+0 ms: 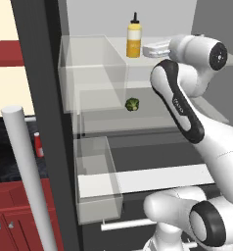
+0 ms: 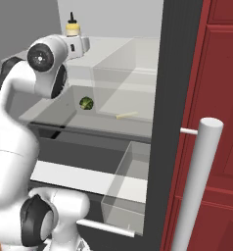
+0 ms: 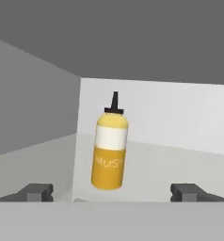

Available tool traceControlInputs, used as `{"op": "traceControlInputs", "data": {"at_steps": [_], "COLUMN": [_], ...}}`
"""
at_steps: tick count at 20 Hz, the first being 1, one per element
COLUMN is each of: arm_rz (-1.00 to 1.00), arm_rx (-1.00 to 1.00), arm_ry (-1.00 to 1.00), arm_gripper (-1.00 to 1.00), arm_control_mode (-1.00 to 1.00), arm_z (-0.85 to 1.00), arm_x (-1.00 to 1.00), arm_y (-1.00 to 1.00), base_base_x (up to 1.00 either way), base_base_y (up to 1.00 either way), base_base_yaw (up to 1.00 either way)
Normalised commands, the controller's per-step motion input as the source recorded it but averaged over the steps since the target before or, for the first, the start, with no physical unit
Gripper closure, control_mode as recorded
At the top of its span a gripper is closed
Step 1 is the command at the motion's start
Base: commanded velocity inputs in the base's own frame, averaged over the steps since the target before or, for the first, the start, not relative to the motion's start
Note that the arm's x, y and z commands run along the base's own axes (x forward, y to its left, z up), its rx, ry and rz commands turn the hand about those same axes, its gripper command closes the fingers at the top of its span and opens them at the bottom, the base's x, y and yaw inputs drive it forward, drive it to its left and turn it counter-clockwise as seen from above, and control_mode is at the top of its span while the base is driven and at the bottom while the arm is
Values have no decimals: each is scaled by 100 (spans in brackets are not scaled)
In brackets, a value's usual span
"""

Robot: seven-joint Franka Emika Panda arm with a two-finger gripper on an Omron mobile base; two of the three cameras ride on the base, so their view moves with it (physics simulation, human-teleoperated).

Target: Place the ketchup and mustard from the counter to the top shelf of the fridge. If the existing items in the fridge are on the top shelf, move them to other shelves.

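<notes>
The yellow mustard bottle (image 1: pixel 133 41) (image 2: pixel 72 28) stands upright on the fridge's top shelf (image 3: pixel 180 169), its black nozzle pointing up. My gripper (image 1: pixel 149 49) (image 3: pixel 113 192) hovers just in front of it at shelf height, open, with nothing between the fingers. In the hand view the mustard (image 3: pixel 110 155) stands centred a short way beyond the fingertips (image 3: pixel 36 191). The red ketchup bottle (image 1: pixel 38 145) stands on the dark counter at the left, partly hidden behind the fridge door's edge.
A head of broccoli (image 1: pixel 132 104) (image 2: pixel 86 103) and a pale stick-shaped item (image 2: pixel 127 115) lie on the middle shelf. Clear door bins (image 1: pixel 96 176) hang on the open door. A grey door handle (image 1: pixel 28 176) (image 2: pixel 197 186) stands close. Red cabinets (image 2: pixel 221 98) flank the fridge.
</notes>
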Motion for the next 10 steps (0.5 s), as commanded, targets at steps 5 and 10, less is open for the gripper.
{"op": "traceControlInputs", "data": {"at_steps": [5, 10], "arm_rz": [0, 0], "arm_rx": [-3, -18], "arm_ry": [-1, 12], "arm_gripper": [-100, -100], "arm_control_mode": [-100, -100], "arm_z": [-14, -2], "arm_x": [-100, -100], "arm_y": [-59, -28], "base_base_x": [0, 0], "base_base_y": [0, 0], "base_base_yaw": [0, 0]}}
